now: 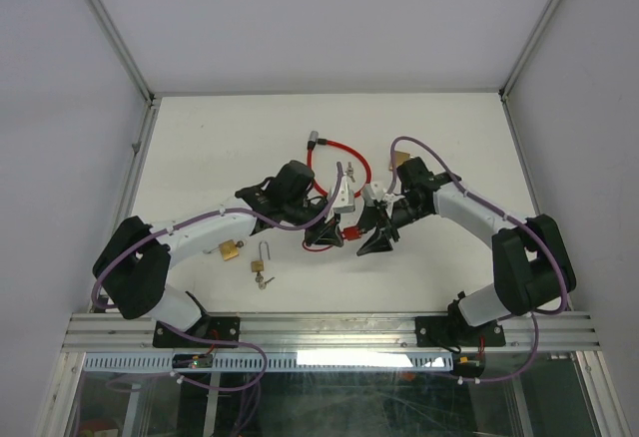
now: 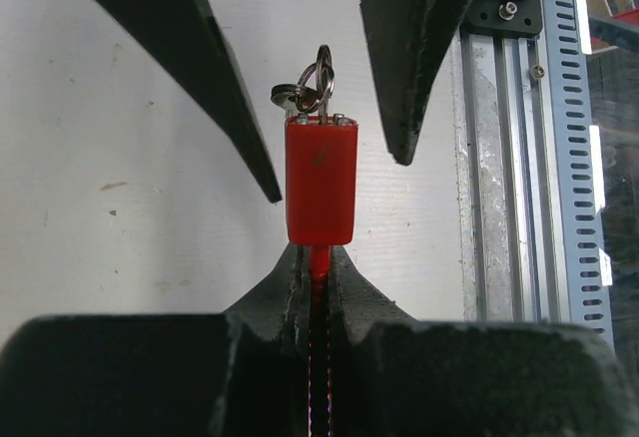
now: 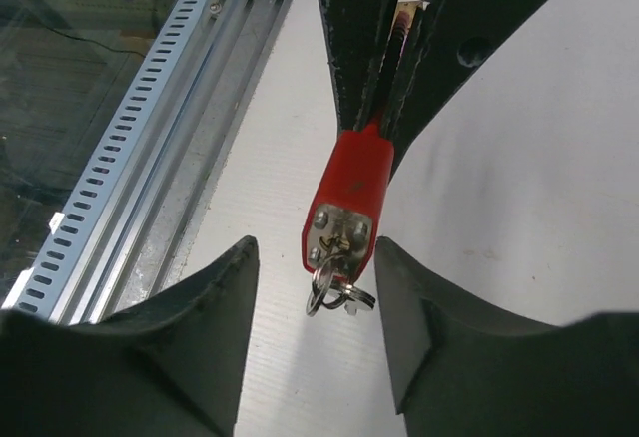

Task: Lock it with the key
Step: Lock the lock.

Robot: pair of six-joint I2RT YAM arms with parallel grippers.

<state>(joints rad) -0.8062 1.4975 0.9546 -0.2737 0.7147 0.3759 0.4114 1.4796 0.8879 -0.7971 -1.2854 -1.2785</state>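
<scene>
Centrally, left gripper pinching red lock, key inserted

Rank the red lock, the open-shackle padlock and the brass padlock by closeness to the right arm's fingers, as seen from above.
1. red lock, just left of the right fingers.
2. open-shackle padlock, farther left, toward the near edge.
3. brass padlock, farthest left, beside the left arm.

White tabletop: brass padlock, small open padlock near left; red cable far centre.
</scene>
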